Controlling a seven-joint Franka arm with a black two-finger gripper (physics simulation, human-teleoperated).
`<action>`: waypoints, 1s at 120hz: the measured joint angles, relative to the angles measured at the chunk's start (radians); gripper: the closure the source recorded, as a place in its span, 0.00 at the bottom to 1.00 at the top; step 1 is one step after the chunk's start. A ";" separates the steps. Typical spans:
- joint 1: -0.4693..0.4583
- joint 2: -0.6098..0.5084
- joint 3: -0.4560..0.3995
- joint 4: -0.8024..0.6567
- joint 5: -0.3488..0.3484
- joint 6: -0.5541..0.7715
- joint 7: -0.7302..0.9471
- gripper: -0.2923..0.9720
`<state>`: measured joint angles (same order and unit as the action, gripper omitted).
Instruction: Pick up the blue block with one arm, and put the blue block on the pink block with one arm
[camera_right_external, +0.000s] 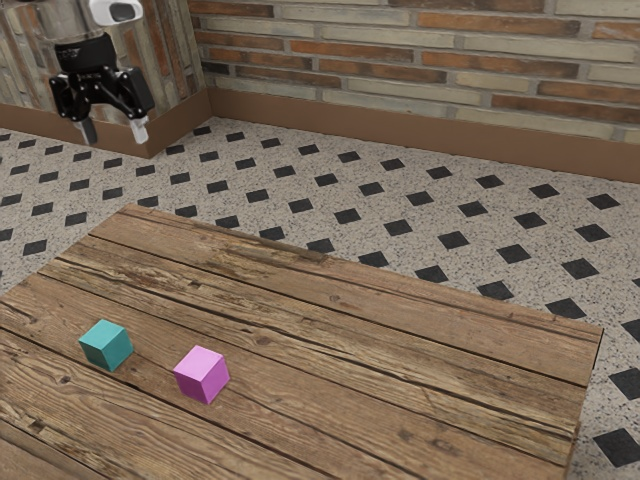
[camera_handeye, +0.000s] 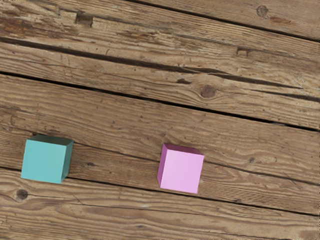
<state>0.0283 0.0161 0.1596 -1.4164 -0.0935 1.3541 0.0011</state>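
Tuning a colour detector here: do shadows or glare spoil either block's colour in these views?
Exterior view: even light, no glare; the blue block and the pink block have bright tops, darker sides and only faint shadows on the table. Wrist view: both tops evenly lit, narrow darker side faces, no glare.

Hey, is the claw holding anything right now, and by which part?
Nothing is held: the claw hangs open above the table, where the blue block and pink block rest apart.

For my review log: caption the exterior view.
Open end effector hangs high above table; blue block and pink block sit apart.
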 joint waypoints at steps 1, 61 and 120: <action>-0.002 0.000 0.000 0.000 0.000 0.000 0.000 0.23; -0.043 -0.022 -0.134 0.255 0.008 -0.094 -0.010 0.23; -0.073 0.049 -0.189 -0.240 0.225 0.306 0.001 0.23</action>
<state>-0.0446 0.0649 -0.0295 -1.6567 0.1310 1.6604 0.0023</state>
